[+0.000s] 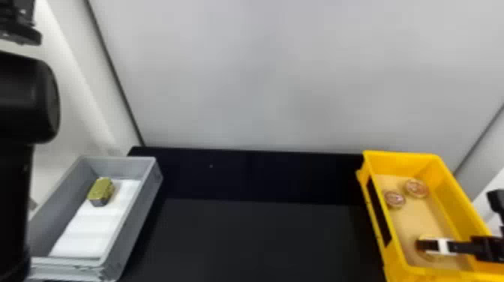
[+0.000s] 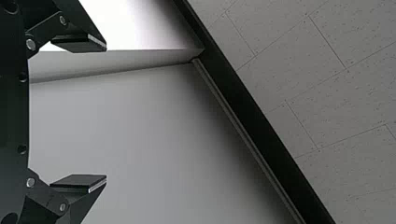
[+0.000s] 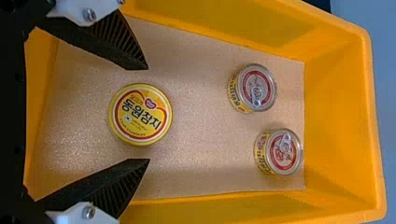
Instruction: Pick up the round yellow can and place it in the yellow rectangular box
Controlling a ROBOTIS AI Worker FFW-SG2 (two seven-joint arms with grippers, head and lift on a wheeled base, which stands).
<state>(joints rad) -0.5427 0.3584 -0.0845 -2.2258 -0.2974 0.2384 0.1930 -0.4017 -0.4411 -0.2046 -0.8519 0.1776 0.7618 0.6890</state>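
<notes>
I had one round yellow can point(image 3: 140, 114) on my feed, lying flat with its lid up on the tan liner point(image 3: 201, 126) inside the yellow rectangular box point(image 3: 331, 121). Its lid had a yellow rim, then a red ring with a thin white line, and a yellow face with dark lettering and a small red heart-shaped mark.

The right gripper point(image 1: 425, 245) was reaching over that box. From its wrist I saw the right gripper point(image 3: 148, 114) spread wide, its two ribbed fingers on either side of the can, touching neither side and holding nothing.

Two smaller cans, one here point(image 3: 254, 88) and one there point(image 3: 279, 152), sat near each other on the same liner, both with ring pulls and red-and-silver lids.

Well apart, across the black table point(image 1: 255, 236) on my left, was one grey box point(image 1: 137, 221) with a white liner point(image 1: 88, 236) and one gold-topped block point(image 1: 100, 191) in it. I had the left gripper point(image 1: 22, 32) raised above that side, wide and empty.
</notes>
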